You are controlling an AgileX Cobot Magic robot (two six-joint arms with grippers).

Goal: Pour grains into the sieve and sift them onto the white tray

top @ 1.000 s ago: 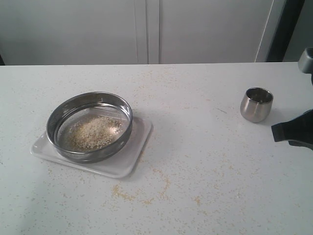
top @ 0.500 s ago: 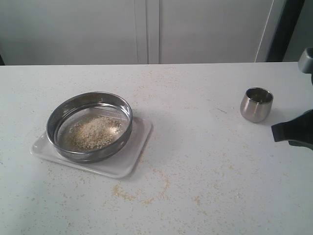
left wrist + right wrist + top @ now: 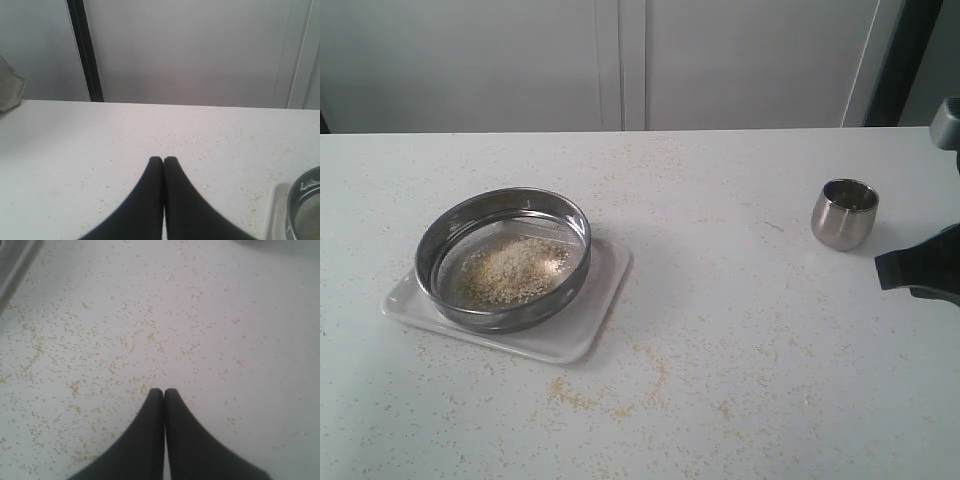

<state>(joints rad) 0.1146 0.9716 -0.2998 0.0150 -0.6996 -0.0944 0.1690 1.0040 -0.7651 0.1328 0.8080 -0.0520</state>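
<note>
Grains (image 3: 510, 272) sit heaped in the sieve (image 3: 506, 316), resting on the white tray (image 3: 595, 300) on the worktop (image 3: 740, 330), so pouring looks done and sifting comes next. Left claw (image 3: 163, 160) and right claw (image 3: 163, 391) are both pinched together, holding nothing; one must open and grip the sieve rim to shake

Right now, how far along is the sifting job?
Done: grains are in the sieve, which sits on the white tray. In hand: nothing; the left gripper and right gripper are shut, holding nothing. Left: a pile lies on the mesh, so sifting seems unfinished.
</note>
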